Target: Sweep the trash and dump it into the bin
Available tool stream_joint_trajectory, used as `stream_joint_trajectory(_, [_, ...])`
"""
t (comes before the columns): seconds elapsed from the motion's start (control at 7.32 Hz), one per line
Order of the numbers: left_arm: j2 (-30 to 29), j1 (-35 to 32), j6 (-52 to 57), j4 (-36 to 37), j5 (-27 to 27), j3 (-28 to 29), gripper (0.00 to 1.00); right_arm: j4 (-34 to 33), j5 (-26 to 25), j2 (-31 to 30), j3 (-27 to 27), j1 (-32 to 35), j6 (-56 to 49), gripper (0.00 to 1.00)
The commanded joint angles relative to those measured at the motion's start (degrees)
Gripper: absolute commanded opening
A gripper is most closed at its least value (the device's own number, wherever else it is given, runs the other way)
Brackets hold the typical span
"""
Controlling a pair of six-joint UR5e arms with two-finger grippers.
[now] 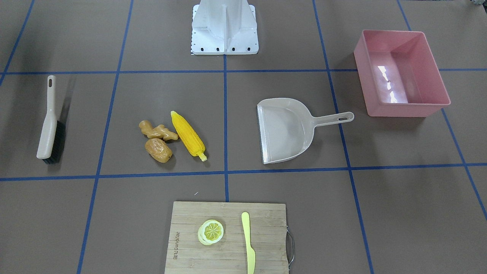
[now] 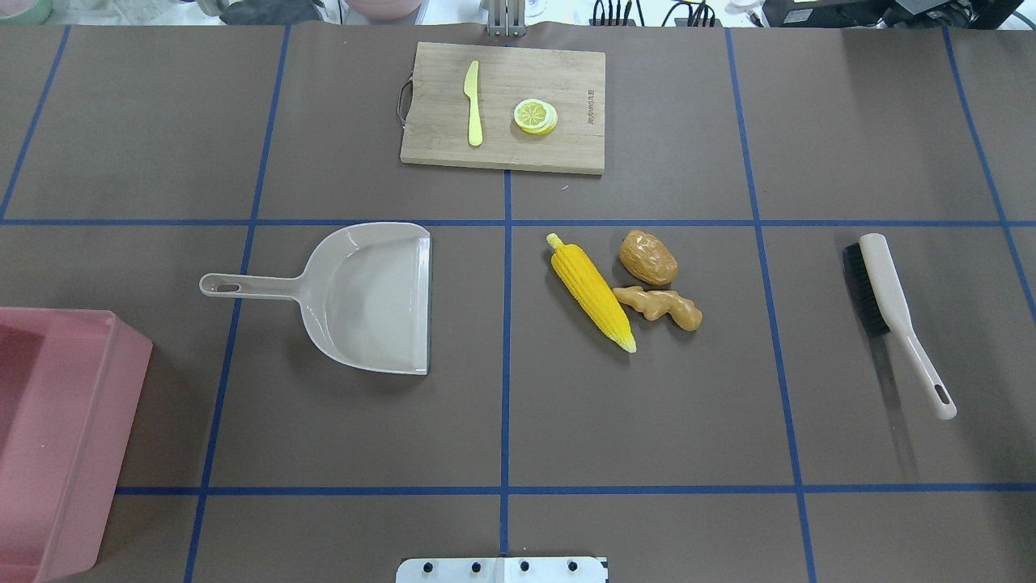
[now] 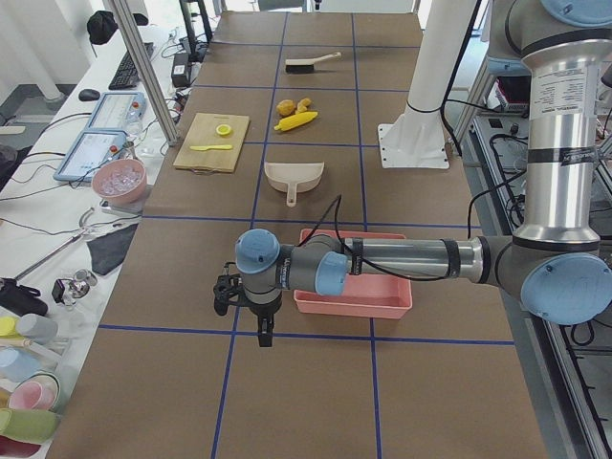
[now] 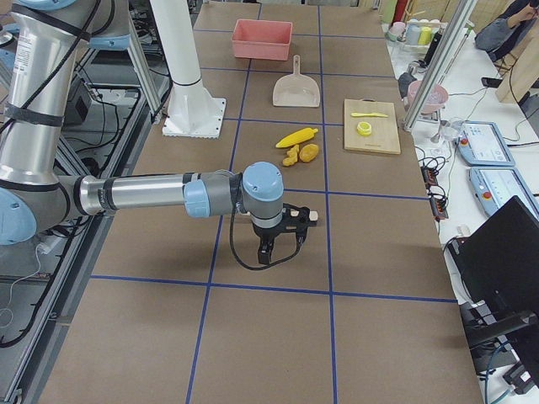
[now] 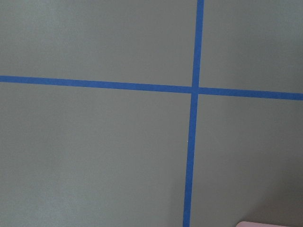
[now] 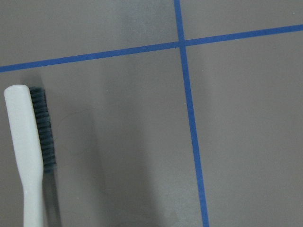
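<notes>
Although both grippers appear only in the side views, too small to tell whether their jaws stand apart or together, the left gripper (image 3: 262, 337) hangs fingers-down over bare table (image 2: 647, 421) just beside the pink bin (image 1: 407, 109), and the right gripper (image 4: 271, 251) hangs over the hand brush (image 2: 886, 283), whose pale handle and dark bristles show at the edge of its wrist camera. The trash lies bunched near the table's middle: a yellow corn cob (image 2: 591, 291), a tan ginger root (image 2: 660, 306) against it, and a brown potato (image 2: 647, 257) just beside the ginger. The beige dustpan (image 2: 368, 295) lies flat, its open lip toward the pile and its handle toward the bin's side. By the look of it, the job stands at its opening step, tools not yet picked up. The next move likely calls for the right gripper to descend on the brush handle and the left to reach the dustpan handle.
</notes>
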Motion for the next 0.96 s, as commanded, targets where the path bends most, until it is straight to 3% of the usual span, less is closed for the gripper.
stream_joint_trajectory(0.0, [-0.6,-0.1,0.1,0.1,0.0,0.0,0.99,-0.2,0.5,-2.7,5.3,-4.6,6.4,1.00])
stream_joint_trajectory(0.27, [-0.9,-1.0,-0.1,1.7,0.0,-3.9,0.99,-0.2,-0.2,-4.4,9.0,-10.5,11.3,1.00])
stream_joint_trajectory(0.41, [-1.3,-2.0,-0.1,7.0,0.0,-8.7,0.99,-0.2,-1.5,-4.4,10.3,-14.4,15.2,1.00])
stream_joint_trajectory(0.68, [-9.4,-1.5,0.1,21.3,0.1,-12.8,0.99,-0.4,-4.2,-5.1,11.8,-21.6,18.0,1.00])
stream_joint_trajectory(0.82, [-12.0,-1.0,1.4,23.8,-0.4,-13.9,0.99,-0.4,-9.9,-4.8,12.7,-28.6,22.1,1.00])
